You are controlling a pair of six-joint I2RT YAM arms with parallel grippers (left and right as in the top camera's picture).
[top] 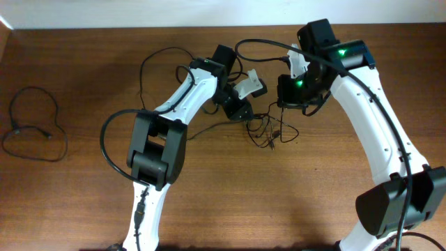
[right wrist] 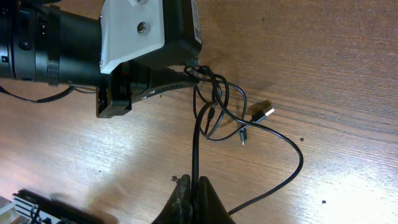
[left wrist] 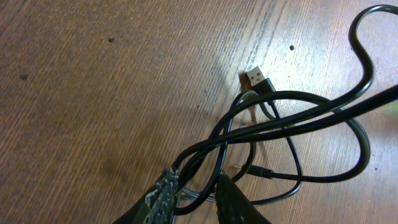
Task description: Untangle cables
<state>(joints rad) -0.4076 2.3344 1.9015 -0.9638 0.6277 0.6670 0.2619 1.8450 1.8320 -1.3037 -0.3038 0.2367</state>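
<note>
Cables [top: 273, 132] are lying knotted mid-table [top: 83, 202], between both arms. Left claw [left wrist: 196, 198] is sitting partly open around several strands at the clump's edge, likely to anchor it. Right claw [right wrist: 191, 185] is pinching one single strand, probably so it can slide out of the loops. USB plug [left wrist: 257, 77] is lying free. One loose cord [top: 31, 129] is sitting well apart at the left, seemingly already separated.
</note>
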